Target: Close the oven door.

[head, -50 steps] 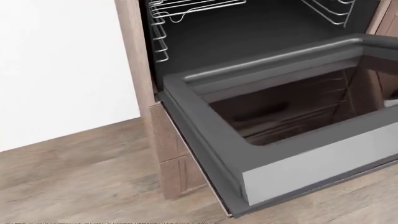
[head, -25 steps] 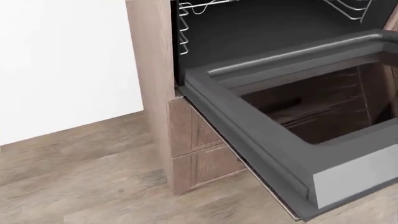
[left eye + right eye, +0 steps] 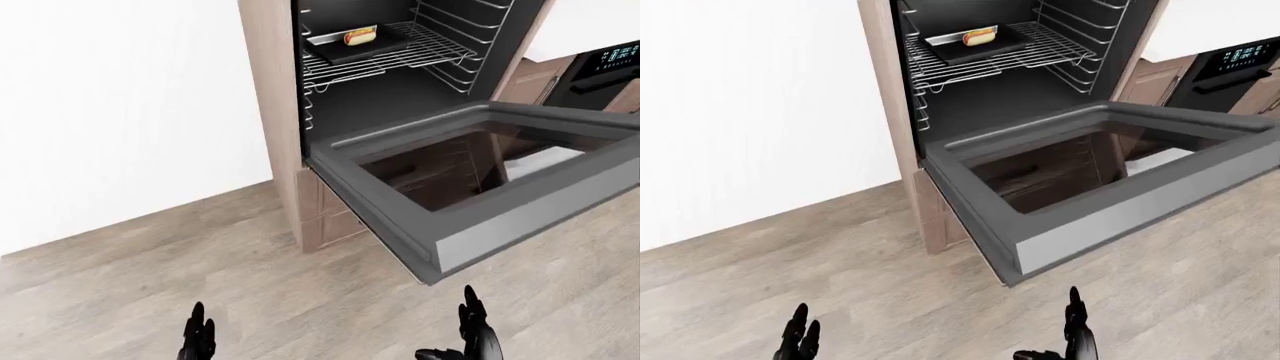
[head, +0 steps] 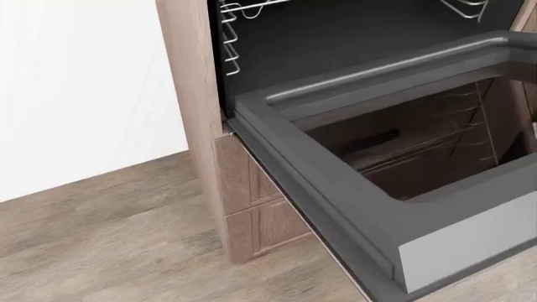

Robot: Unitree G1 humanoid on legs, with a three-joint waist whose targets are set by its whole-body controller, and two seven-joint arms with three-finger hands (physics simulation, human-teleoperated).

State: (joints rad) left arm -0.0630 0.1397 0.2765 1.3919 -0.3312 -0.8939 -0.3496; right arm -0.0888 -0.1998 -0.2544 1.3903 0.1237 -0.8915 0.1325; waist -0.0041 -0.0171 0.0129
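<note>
The oven door (image 3: 400, 217) hangs partly open, tilted upward, a grey frame around a dark glass pane, reaching toward the right of the left-eye view; its frame (image 4: 319, 170) fills the head view's right half. The oven cavity (image 3: 390, 82) stands open above it, with wire racks. On a rack lies a black tray (image 3: 355, 43) carrying a hot dog (image 3: 359, 34). My left hand (image 3: 198, 341) and right hand (image 3: 475, 337) show at the bottom edge, fingers spread open, well below the door and touching nothing.
The oven sits in a tall wooden cabinet (image 3: 272, 112) with drawers (image 4: 252, 207) under the door. A white wall (image 3: 120, 112) runs to the left. A second oven's control panel (image 3: 610, 58) shows at the far right. Wooden floor (image 3: 150, 277) spreads below.
The whole head view has shifted: the camera moved, first sliding the oven rightward, then back leftward. The door itself stays partly open.
</note>
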